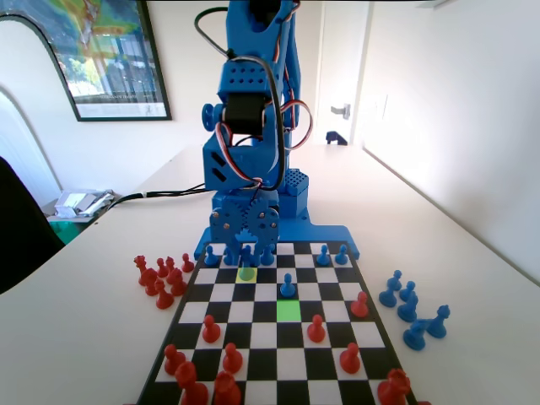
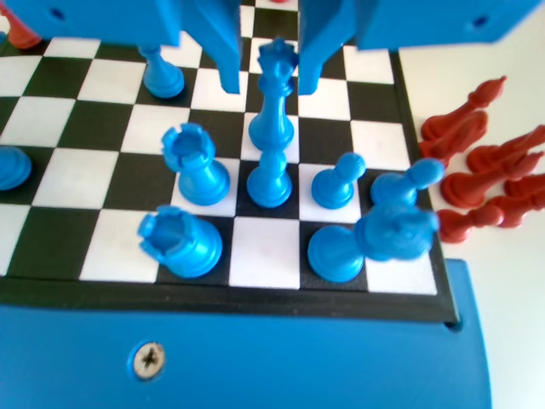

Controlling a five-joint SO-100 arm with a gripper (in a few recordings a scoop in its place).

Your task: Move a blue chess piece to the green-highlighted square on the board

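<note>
Half-hidden blue chess piece (image 1: 246, 256) behind end effector (image 1: 247, 246)

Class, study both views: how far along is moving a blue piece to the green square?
Done: nothing; the green square is empty. In hand: the open tool straddles a crowned blue piece on the board, jaws apart from it. Left: grip, lift, carry, set down.

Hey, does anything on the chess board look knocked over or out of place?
One blue piece at the board's near right corner in the wrist view seems to lie on its side, base toward the left. The lens may exaggerate the lean, so I can't be sure.
</note>
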